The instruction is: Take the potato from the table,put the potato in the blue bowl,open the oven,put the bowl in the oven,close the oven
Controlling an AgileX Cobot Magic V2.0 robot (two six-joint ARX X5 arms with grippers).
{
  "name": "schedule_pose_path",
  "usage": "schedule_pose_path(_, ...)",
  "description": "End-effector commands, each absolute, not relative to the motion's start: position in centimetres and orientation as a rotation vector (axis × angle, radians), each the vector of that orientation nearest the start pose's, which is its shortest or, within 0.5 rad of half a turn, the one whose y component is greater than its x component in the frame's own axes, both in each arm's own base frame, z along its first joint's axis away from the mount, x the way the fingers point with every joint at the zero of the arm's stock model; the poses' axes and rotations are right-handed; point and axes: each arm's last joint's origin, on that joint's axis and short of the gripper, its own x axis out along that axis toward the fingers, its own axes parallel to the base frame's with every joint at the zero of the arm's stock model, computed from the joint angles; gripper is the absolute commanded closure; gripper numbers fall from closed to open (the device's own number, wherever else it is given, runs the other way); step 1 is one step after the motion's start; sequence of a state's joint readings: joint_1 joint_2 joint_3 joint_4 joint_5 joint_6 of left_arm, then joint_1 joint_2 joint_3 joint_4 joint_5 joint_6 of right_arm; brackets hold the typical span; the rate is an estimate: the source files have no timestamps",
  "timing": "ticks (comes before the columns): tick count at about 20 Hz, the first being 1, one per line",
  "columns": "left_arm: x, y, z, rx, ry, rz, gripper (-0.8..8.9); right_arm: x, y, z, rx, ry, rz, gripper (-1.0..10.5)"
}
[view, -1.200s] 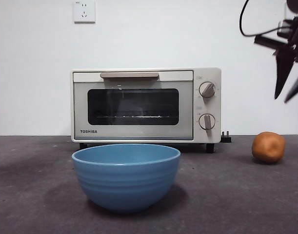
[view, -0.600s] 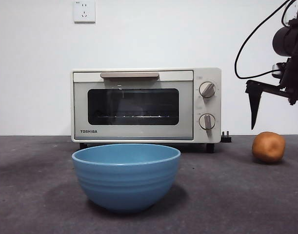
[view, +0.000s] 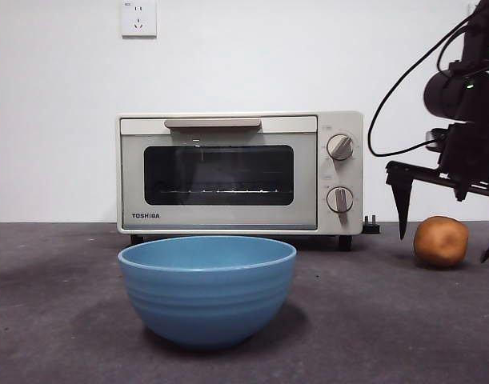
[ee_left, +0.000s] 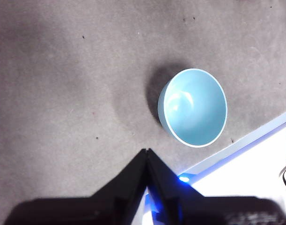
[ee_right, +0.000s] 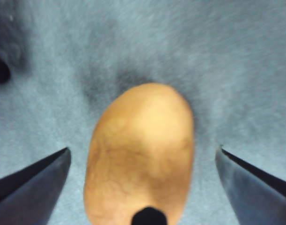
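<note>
The orange-brown potato (view: 441, 241) lies on the dark grey table (view: 372, 320) at the right, also large in the right wrist view as the potato (ee_right: 140, 150). My right gripper (view: 446, 228) is open and low around it, one jaw on each side, not touching. The blue bowl (view: 207, 290) stands empty at the front centre, seen from above as the bowl (ee_left: 193, 107) in the left wrist view. Behind it stands the cream oven (view: 239, 172) with its door closed. My left gripper (ee_left: 146, 154) is shut, high above the table, holding nothing.
A wall socket (view: 138, 18) is on the white wall behind. A black plug (view: 371, 226) sits on the table next to the oven's right side. A bright white edge (ee_left: 255, 159) runs beside the bowl in the left wrist view.
The right gripper has come down from the top right corner and leftward, and its open jaws now straddle the potato. Bowl, oven and potato have not moved.
</note>
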State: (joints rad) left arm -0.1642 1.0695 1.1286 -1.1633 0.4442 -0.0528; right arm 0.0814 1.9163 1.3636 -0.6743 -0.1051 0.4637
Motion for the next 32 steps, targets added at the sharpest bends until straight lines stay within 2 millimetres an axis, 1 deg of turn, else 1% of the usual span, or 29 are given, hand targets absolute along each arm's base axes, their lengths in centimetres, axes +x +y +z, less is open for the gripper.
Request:
schedule_pose_path(1, 17.3, -4.2, 32.5, -0.208, 1.128, -0.514, 8.18, 38.3, 4.1, 17.7, 0.383, 1.247, -0.116, 7.5)
schedule_pose_path(2, 17.3, -4.2, 32.5, -0.208, 1.127, -0.514, 8.18, 38.3, 4.4, 17.7, 0.375, 1.243, -0.107, 9.2)
schedule_pose_path(3, 17.3, -4.2, 32.5, -0.209, 1.128, -0.513, 8.18, 38.3, 4.6, 17.8, 0.367, 1.237, -0.106, 9.5)
schedule_pose_path(7, 17.1, -4.1, 32.4, -0.214, 1.148, -0.509, 8.18, 37.9, 4.6, 17.8, 0.340, 1.268, -0.130, 9.5)
schedule_pose_path(9, 17.0, -4.1, 32.4, -0.214, 1.157, -0.509, 8.18, 37.5, 4.5, 18.2, 0.302, 1.287, -0.123, 9.5)
schedule_pose_path(11, 17.0, -4.1, 32.4, -0.214, 1.155, -0.509, 8.18, 37.0, 4.5, 19.1, 0.256, 1.294, -0.088, 9.5)
schedule_pose_path(14, 17.0, -4.1, 32.4, -0.213, 1.155, -0.509, 8.18, 35.8, 4.3, 21.1, 0.186, 1.300, -0.037, 9.5)
schedule_pose_path(16, 17.0, -4.1, 32.4, -0.213, 1.160, -0.509, 8.18, 34.6, 4.2, 23.0, 0.158, 1.290, -0.013, 9.5)
schedule_pose_path(19, 16.8, -4.1, 32.3, -0.200, 1.179, -0.517, 8.18, 32.2, 4.0, 26.3, 0.147, 1.270, 0.017, 9.5)
schedule_pose_path(22, 16.7, -4.4, 32.3, -0.191, 1.183, -0.531, 8.18, 29.1, 4.6, 29.5, 0.105, 1.247, 0.094, 9.5)
schedule_pose_path(25, 16.6, -4.9, 32.3, -0.174, 1.185, -0.557, 8.18, 25.9, 5.8, 31.8, 0.045, 1.242, 0.166, 9.5)
schedule_pose_path(27, 16.4, -5.3, 32.3, -0.160, 1.189, -0.577, 8.18, 24.4, 7.0, 32.8, 0.002, 1.216, 0.230, 9.5)
schedule_pose_path(29, 16.3, -5.7, 32.3, -0.146, 1.193, -0.599, 8.18, 23.3, 8.9, 33.3, -0.030, 1.202, 0.323, 9.5)
schedule_pose_path(32, 16.0, -6.4, 32.3, -0.127, 1.202, -0.633, 8.18, 22.2, 12.2, 33.2, -0.094, 1.199, 0.465, 9.5)
